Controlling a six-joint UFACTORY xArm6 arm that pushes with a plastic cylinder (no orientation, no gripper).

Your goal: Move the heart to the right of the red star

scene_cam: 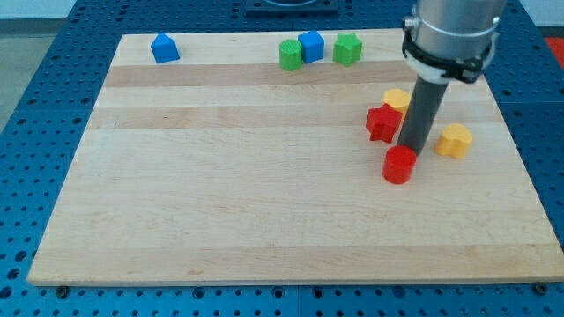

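Observation:
The red star (382,123) lies at the board's right, in its upper half. The yellow heart (455,140) lies to the star's right and a little lower, with a gap between them. My tip (411,151) stands in that gap, close to the star's lower right side and to the left of the heart. It is just behind the top edge of a red cylinder (398,165). I cannot tell whether the tip touches the cylinder or the star.
A second yellow block (397,99) sits against the star's upper right, partly behind the rod. Along the board's top edge lie a blue block (164,47), a green cylinder (290,55), a blue cube (310,46) and a green block (347,48).

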